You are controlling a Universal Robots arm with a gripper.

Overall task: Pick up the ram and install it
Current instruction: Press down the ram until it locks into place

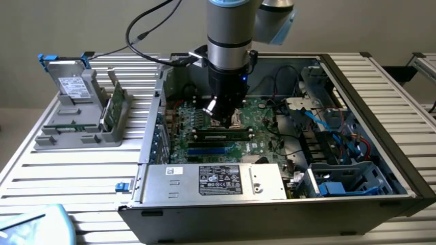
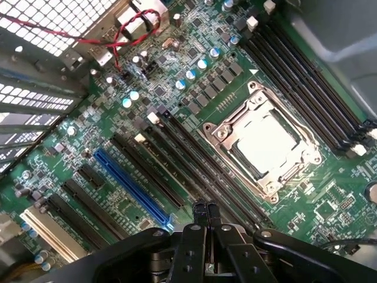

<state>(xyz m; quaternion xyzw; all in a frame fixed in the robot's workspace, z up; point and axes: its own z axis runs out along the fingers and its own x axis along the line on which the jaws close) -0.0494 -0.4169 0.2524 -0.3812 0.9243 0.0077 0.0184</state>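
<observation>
My gripper (image 2: 205, 211) hovering closed and empty over the motherboard (image 2: 177, 118), ram (image 1: 219, 136) sitting in its slot, beside the CPU socket (image 2: 262, 147)

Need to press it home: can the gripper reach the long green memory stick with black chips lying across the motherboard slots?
Probably yes. The gripper hangs inside the open black computer case, low over the board and right beside the memory stick. No cable or bracket appears to lie between them.
</observation>
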